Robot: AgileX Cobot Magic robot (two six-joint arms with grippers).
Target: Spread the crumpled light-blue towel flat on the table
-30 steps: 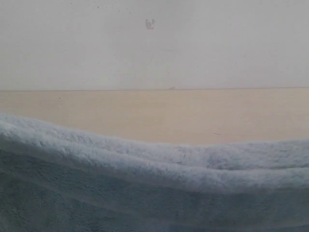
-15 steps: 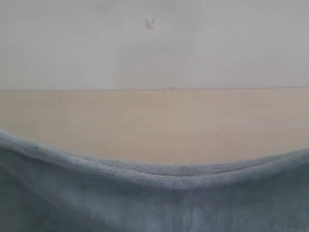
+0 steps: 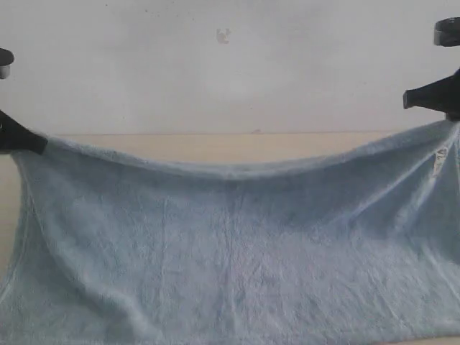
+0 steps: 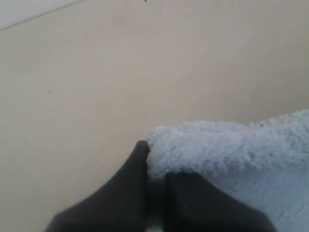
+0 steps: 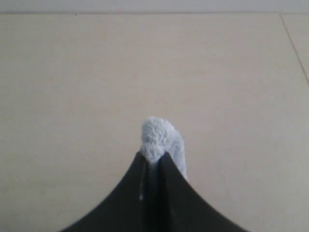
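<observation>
The light-blue towel (image 3: 237,251) hangs stretched between both grippers, filling the lower exterior view, its top hem sagging in the middle. Its white label (image 3: 440,161) shows near the upper right corner. My left gripper (image 3: 36,144) is shut on the towel's upper left corner (image 4: 193,150); in the left wrist view the left gripper (image 4: 157,162) pinches the fluffy edge. My right gripper (image 3: 431,100) is shut on the upper right corner; in the right wrist view the right gripper (image 5: 153,162) holds a small tuft of towel (image 5: 159,137). The beige table (image 3: 215,147) shows as a strip behind the towel.
A pale wall (image 3: 230,72) rises behind the table, with a small dark mark (image 3: 223,35) on it. Bare table (image 5: 72,96) lies under both grippers, and a thin seam line (image 5: 294,48) crosses one corner of the right wrist view.
The towel, earlier a sagging fold at the bottom of the view, has been lowered and pulled wide. Both grippers have come into the exterior view at the upper corners.
</observation>
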